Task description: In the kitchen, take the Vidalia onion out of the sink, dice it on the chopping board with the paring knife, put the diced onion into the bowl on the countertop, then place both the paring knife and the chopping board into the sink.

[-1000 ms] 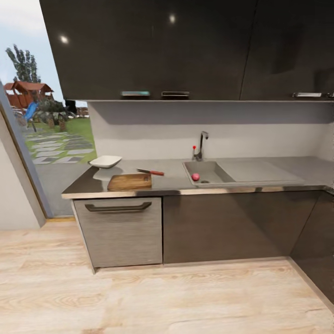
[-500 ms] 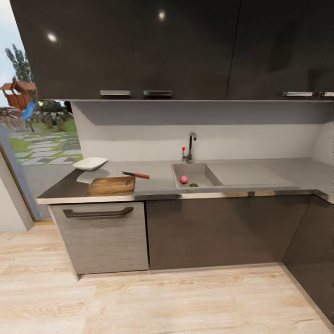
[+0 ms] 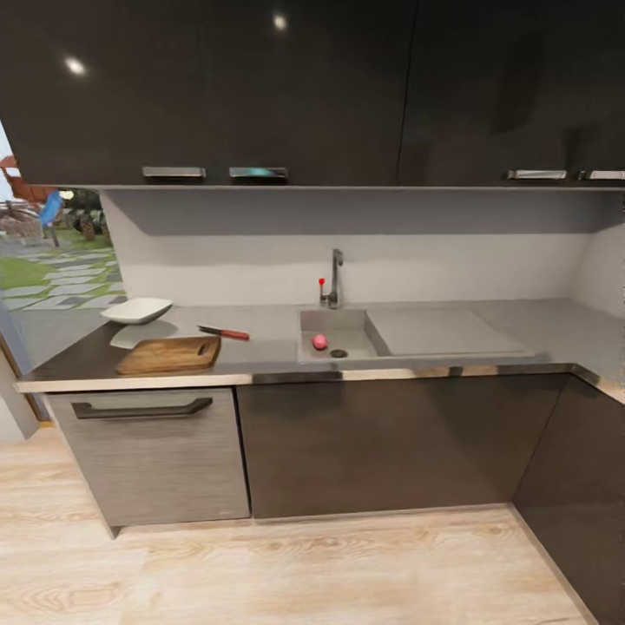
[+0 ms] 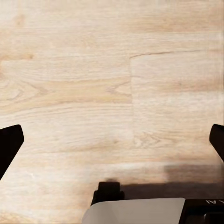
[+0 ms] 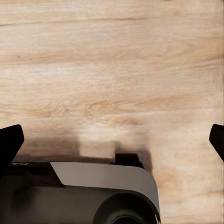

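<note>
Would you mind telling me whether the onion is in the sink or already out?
In: the onion lies inside the sink, near its drain.

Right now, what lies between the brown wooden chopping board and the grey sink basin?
In the head view, the red-handled paring knife lies on the grey countertop between chopping board and sink.

Glossy steel-like countertop [image 3: 278, 347], matt grey sink [image 3: 343, 328], grainy wooden chopping board [image 3: 169, 355], pale wood-plank floor [image 3: 304, 564], glossy dark cabinets [image 3: 260, 87]

Dark glossy wall cabinets [image 3: 260, 87], pale backsplash [image 3: 434, 260], light wood floor [image 3: 304, 564].
</note>
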`<state>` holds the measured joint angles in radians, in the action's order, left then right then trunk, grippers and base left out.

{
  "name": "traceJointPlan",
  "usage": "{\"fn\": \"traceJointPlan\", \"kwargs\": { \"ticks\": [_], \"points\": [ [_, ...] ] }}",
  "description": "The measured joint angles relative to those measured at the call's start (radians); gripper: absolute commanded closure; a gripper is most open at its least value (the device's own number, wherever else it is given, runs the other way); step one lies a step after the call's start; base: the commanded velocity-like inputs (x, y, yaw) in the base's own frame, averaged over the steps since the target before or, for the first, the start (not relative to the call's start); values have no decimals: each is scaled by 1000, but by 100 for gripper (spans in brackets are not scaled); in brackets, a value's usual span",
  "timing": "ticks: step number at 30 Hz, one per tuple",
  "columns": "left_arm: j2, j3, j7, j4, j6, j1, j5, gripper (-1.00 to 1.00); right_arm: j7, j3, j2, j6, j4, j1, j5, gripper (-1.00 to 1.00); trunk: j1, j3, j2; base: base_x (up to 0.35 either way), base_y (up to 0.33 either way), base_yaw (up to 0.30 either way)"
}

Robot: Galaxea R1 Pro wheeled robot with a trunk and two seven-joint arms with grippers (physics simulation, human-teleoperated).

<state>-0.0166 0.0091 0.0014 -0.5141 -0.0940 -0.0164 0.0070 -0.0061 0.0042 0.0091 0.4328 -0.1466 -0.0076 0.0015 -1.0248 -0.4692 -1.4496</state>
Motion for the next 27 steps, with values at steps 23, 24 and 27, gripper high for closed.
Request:
{"fn": "traceJointPlan", "kwargs": {
  "ticks": [23,24,27],
  "points": [
    [-3,0,0,-2,-1,0,-1,-100,0,0,0,0,0,0,0,-100,0,0,0,143,-297,0],
    [-3,0,0,-3,-1,0,-1,-100,0,0,0,0,0,0,1,-100,0,0,0,41,-81,0],
    [-7,0,0,-3,-22,0,-1,-100,0,0,0,0,0,0,0,-100,0,0,0,23,-44,0]
  ]
}}
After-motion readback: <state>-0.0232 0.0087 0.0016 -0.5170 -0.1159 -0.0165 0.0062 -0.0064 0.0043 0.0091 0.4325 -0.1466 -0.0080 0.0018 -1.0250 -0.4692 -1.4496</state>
